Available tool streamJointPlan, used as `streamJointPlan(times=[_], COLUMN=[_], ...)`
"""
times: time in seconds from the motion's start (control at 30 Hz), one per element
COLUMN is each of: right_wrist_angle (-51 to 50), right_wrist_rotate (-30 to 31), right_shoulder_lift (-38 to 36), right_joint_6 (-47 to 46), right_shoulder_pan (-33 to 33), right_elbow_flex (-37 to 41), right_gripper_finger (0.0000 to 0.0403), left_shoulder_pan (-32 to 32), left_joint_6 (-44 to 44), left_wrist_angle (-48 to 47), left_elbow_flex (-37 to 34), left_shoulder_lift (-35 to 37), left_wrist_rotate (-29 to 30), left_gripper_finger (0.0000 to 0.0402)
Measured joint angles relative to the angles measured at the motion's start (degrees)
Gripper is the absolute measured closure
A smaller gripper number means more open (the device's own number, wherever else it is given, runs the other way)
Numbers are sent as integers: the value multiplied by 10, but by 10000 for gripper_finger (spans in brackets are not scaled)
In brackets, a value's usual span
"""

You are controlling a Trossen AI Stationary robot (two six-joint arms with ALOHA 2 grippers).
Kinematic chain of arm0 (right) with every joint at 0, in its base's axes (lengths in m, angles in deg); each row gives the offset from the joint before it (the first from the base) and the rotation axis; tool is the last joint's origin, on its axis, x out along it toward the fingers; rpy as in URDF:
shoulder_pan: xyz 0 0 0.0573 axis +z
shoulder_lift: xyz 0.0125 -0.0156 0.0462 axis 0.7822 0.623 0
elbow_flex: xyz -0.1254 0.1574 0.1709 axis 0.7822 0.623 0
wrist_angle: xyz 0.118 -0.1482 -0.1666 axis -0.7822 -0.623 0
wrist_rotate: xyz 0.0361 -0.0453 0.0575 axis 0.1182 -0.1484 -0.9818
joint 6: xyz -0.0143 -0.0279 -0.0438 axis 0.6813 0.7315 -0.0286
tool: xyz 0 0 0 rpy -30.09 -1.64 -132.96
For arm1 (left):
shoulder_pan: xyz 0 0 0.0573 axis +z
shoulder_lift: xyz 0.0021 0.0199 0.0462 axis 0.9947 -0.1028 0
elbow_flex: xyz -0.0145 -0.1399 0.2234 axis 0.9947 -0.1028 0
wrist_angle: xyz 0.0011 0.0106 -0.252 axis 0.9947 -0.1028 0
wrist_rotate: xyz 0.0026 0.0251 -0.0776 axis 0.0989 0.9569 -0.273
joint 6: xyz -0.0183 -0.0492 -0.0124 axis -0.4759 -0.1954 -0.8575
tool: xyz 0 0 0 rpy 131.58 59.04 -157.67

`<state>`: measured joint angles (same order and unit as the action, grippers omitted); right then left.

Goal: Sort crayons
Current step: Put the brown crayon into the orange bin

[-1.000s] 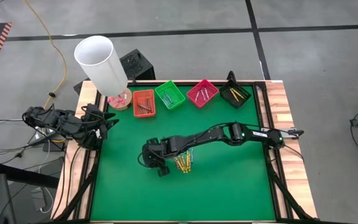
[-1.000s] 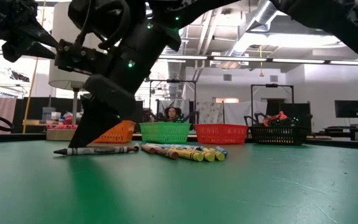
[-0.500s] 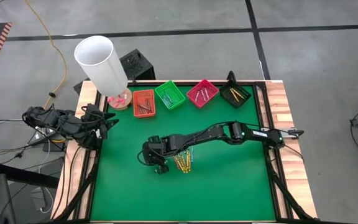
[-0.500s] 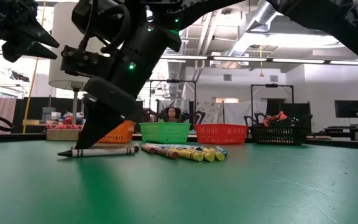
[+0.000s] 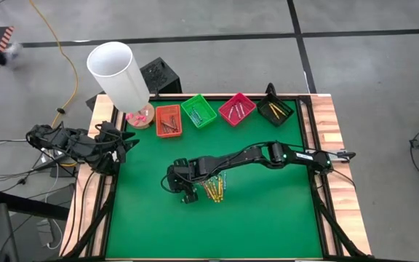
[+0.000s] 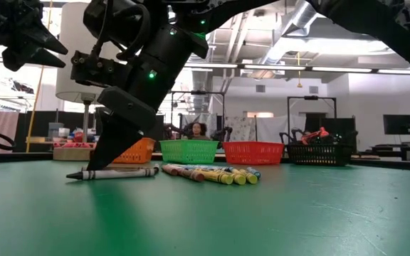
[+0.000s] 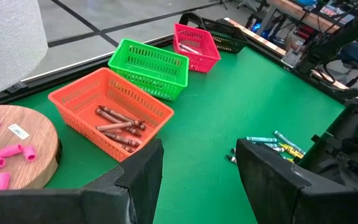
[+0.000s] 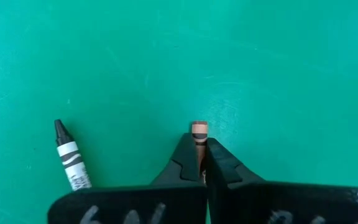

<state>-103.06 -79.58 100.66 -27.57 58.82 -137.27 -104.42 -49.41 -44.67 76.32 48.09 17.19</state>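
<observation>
A pile of crayons [image 5: 214, 190], yellow, blue and green, lies on the green mat at mid-table; it also shows in the low view [image 6: 212, 173]. My right gripper [image 5: 185, 193] stands at the pile's left end, fingers pointing down at the mat, shut on an orange-brown crayon [image 8: 198, 131]. A grey-wrapped crayon [image 8: 70, 159] lies flat on the mat beside the fingers, and shows in the low view [image 6: 112, 173]. My left gripper [image 5: 126, 143] waits open at the table's left edge. My right gripper pinches the orange-brown crayon between its two fingertips [image 8: 185, 163], coming from above and pointing down. Only the crayon's blunt end [image 8: 198, 128] sticks out past the fingertips; the fingers hide the rest. Whether the crayon is clear of the mat, I cannot tell.
Four small trays stand along the far edge: orange [image 5: 169, 120] with brownish crayons, green [image 5: 198, 110], pink [image 5: 236, 108], black [image 5: 275, 109]. A white cylinder [image 5: 118, 73] and a wooden disc with pink bits [image 5: 140, 116] stand at the far left. The near half of the mat is bare.
My right gripper has shifted a little toward the table's far side over the mat, and has just shut.
</observation>
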Motion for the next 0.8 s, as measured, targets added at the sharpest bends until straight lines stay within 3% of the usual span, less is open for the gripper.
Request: streamJointPlan(times=[0.8], right_wrist_angle=[122], right_wrist_rotate=[3], right_shoulder_lift=[1], right_joint_6=[-58], right_shoulder_pan=[-16], right_elbow_flex=[1], right_gripper_finger=[400], left_shoulder_pan=[0], left_joint_6=[0], left_wrist_angle=[0], left_elbow_flex=[0], left_shoulder_lift=[0], left_wrist_rotate=[0], left_gripper_finger=[210])
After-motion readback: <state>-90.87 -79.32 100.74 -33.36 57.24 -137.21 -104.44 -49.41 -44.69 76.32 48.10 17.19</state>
